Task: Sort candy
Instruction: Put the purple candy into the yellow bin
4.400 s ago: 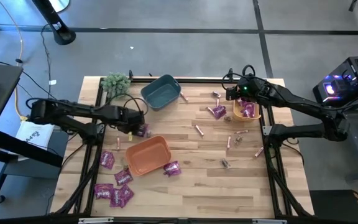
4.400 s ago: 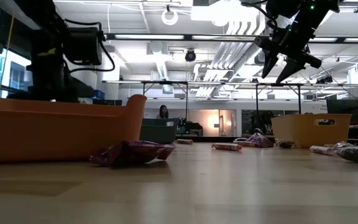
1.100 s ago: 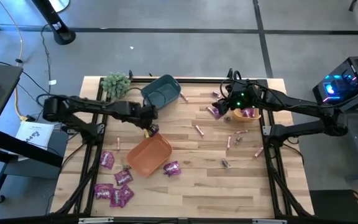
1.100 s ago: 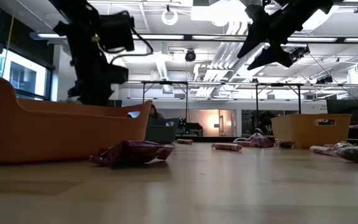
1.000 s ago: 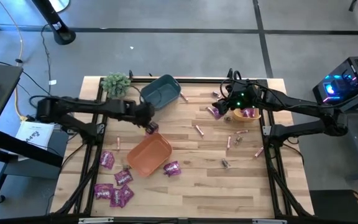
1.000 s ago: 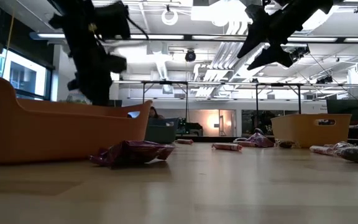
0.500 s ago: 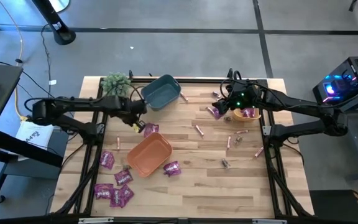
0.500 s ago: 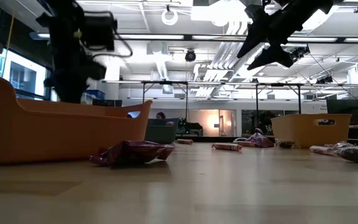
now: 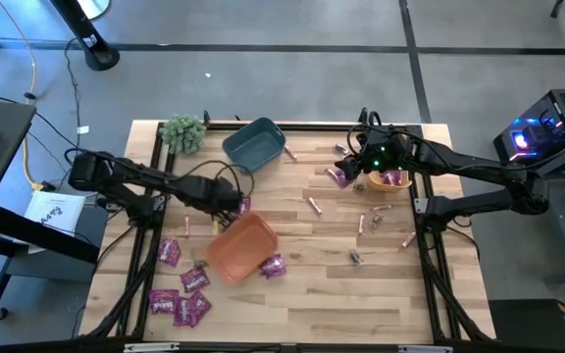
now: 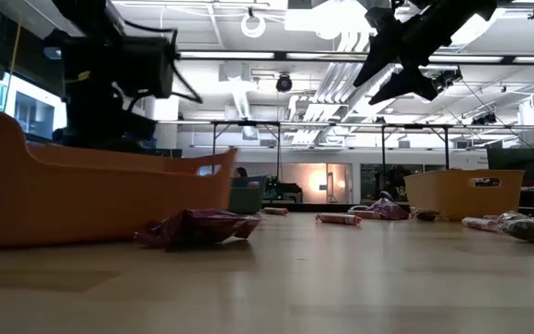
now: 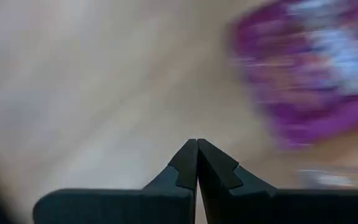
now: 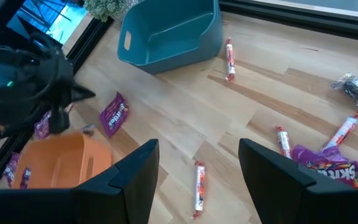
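While the high view hides its tips, the left gripper point(image 11: 197, 163) shows pressed together in its wrist view (purple packet point(image 11: 316, 74) beyond); right gripper point(image 12: 197, 163) part open.

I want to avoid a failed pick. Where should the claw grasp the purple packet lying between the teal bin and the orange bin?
The purple packet lies flat on the table, so probably come straight down and pinch across its narrow width, mid-body. The left claw, shut, is closest.
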Controlling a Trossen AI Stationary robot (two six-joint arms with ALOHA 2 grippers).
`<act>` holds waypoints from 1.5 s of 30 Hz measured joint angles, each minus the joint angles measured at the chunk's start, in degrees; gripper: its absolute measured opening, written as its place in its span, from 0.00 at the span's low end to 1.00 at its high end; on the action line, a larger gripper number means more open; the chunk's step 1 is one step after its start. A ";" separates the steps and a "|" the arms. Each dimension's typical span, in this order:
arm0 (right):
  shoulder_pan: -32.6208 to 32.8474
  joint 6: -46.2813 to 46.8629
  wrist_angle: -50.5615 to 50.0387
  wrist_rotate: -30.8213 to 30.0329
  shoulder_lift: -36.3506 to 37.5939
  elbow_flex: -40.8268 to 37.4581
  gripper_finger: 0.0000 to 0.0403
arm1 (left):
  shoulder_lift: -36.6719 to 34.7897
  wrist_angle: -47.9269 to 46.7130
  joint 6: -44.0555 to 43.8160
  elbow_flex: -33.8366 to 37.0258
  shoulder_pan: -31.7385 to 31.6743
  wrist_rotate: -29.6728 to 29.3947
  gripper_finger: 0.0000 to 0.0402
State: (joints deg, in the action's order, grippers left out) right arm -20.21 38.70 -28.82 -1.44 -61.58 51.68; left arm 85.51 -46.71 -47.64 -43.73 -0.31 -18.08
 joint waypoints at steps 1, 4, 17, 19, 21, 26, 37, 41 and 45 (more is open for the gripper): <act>0.00 -0.04 0.00 -0.02 0.00 0.00 0.54 | 0.71 1.92 -0.94 -0.64 1.32 0.30 0.00; 0.00 -0.11 0.00 -0.03 0.00 0.00 0.54 | 2.67 4.71 -1.72 -3.48 3.90 0.49 0.00; -0.01 -0.63 -0.02 -0.05 0.00 0.00 0.54 | 2.30 8.89 12.01 -8.74 -4.26 9.90 0.08; -0.02 -0.81 -0.08 -0.05 0.00 0.00 0.54 | 2.25 9.53 11.85 -8.74 -6.66 11.95 0.14; -0.02 -1.30 -0.13 -0.05 0.01 0.00 0.54 | 2.12 9.64 12.37 -8.78 -8.56 14.06 0.20; -0.02 -1.68 -0.22 -0.05 0.00 0.00 0.54 | 2.08 10.86 18.17 -8.76 -9.92 16.12 0.37; -0.02 -1.39 -0.28 -0.06 0.00 0.00 0.54 | 7.85 12.27 28.98 -8.80 -11.02 15.29 0.64; -0.02 -1.25 -0.27 -0.05 0.00 0.00 0.54 | 11.62 13.37 34.70 -8.76 -10.78 15.17 0.66; -0.02 -1.22 -0.30 -0.05 0.00 0.00 0.54 | 15.71 13.62 39.36 -9.13 -10.34 13.30 0.66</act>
State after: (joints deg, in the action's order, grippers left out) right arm -20.23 37.47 -29.12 -1.50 -61.58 51.68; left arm 101.23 -33.09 -8.28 -52.87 -10.65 -4.78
